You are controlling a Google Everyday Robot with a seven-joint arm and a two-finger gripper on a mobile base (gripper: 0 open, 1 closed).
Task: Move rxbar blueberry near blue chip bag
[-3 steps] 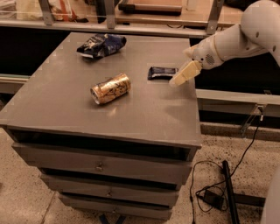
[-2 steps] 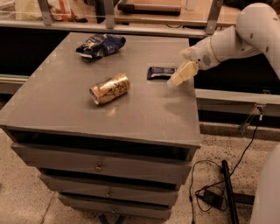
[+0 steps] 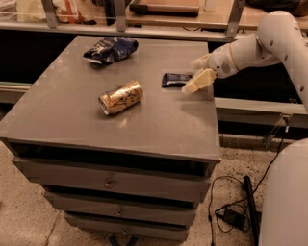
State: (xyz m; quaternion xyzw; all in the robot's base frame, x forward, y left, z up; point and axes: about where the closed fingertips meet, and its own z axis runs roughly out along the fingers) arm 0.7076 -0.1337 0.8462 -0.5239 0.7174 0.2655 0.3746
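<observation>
The rxbar blueberry (image 3: 174,79), a small flat dark navy bar, lies on the grey cabinet top (image 3: 144,125) towards the right side. My gripper (image 3: 190,76) is at the bar's right end, low over the top, with its pale fingers (image 3: 198,80) spread open and nothing held. I cannot tell whether they touch the bar. The blue chip bag (image 3: 110,49), wrinkly dark blue with white markings, lies at the far left of the top, well apart from the bar.
A gold drink can (image 3: 121,97) lies on its side in the middle of the top, in front of bar and bag. A counter with metal posts (image 3: 119,14) runs behind. Cables and a power brick (image 3: 233,217) lie on the floor at right.
My gripper has shifted slightly left, closer to the bar's right end. The bar, the can and the bag have not moved.
</observation>
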